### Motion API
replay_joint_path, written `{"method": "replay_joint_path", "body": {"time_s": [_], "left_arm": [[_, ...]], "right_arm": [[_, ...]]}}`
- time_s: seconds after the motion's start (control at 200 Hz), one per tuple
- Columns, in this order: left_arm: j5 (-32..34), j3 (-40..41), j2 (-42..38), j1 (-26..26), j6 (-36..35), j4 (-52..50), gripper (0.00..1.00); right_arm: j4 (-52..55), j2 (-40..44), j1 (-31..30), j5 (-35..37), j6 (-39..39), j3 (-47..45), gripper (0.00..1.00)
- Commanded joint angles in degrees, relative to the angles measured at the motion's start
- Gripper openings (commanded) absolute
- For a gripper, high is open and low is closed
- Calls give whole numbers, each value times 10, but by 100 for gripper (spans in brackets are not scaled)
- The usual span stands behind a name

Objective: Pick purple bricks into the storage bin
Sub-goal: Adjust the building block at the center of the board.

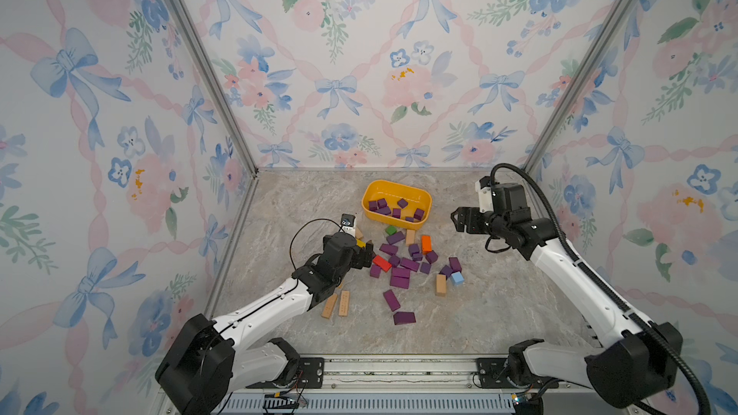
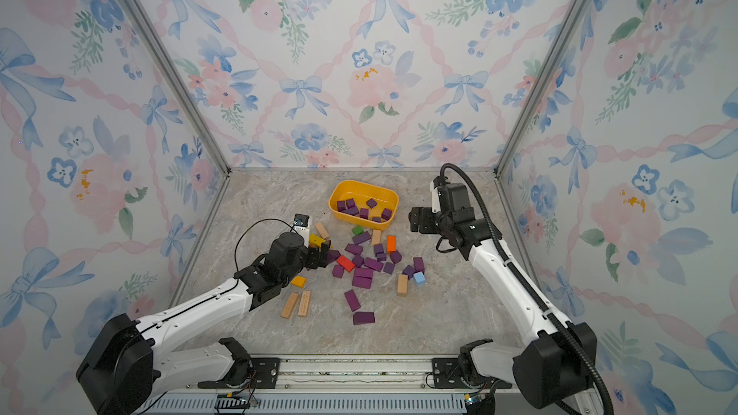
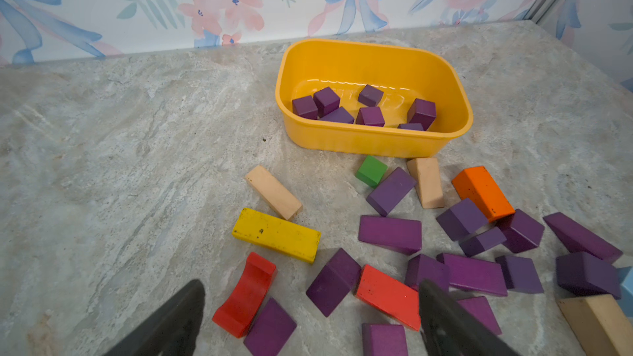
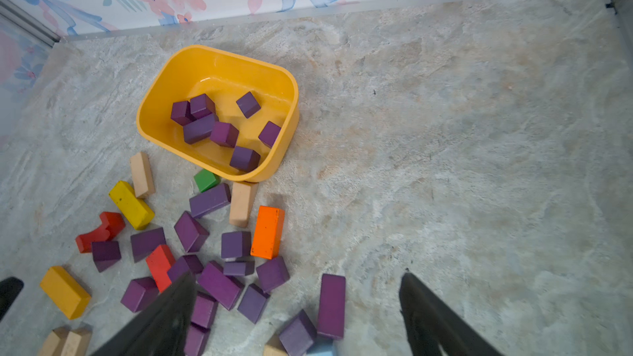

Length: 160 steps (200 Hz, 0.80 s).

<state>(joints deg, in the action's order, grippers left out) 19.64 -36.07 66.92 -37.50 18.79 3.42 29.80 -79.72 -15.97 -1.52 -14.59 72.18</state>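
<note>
Bin point(image 3: 359, 145) holds seven purple bricks point(image 3: 370, 116); others lie scattered just before the spread left tool point(image 3: 311, 285); right tool point(image 4: 298, 275) spread, empty.

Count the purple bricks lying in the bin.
7 in the bin: three bricks bunched at the end nearer the left arm, one beside them, one alone toward the back wall, two at the other end. None looks hidden.

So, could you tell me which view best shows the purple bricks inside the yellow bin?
Right wrist view: it looks down into the storage bin, showing seven purple bricks unobstructed. The left wrist view partly hides one behind the near wall; both top views show them tiny.
</note>
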Motion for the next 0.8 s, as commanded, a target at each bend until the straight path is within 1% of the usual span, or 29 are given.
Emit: {"method": "replay_joint_path", "body": {"time_s": [0.0, 0.035, 0.205, 0.32, 0.395, 0.54, 0.685, 0.795], "left_arm": [[-6, 4, -17, 13, 24, -45, 98], [-12, 3, -20, 21, 27, -53, 98], [-46, 4, -23, 51, 27, -60, 98], [-75, -8, 3, 67, 15, -65, 97], [-97, -14, 24, 73, 5, -69, 95], [-118, -17, 54, 74, -8, -76, 85], [-130, -22, 80, 74, -19, -75, 82], [-122, -26, 98, 74, -25, -75, 77]], "right_arm": [[-5, 35, 28, -47, -3, -45, 100], [-14, 52, 36, -55, -7, -61, 97], [-36, 108, 45, -94, -9, -102, 97], [-41, 120, 45, -138, -16, -110, 97], [-43, 127, 44, -153, -25, -116, 97], [-43, 147, 42, -152, -32, -135, 97], [-43, 167, 39, -138, -33, -158, 97], [-41, 167, 39, -127, -35, -168, 97]]}}
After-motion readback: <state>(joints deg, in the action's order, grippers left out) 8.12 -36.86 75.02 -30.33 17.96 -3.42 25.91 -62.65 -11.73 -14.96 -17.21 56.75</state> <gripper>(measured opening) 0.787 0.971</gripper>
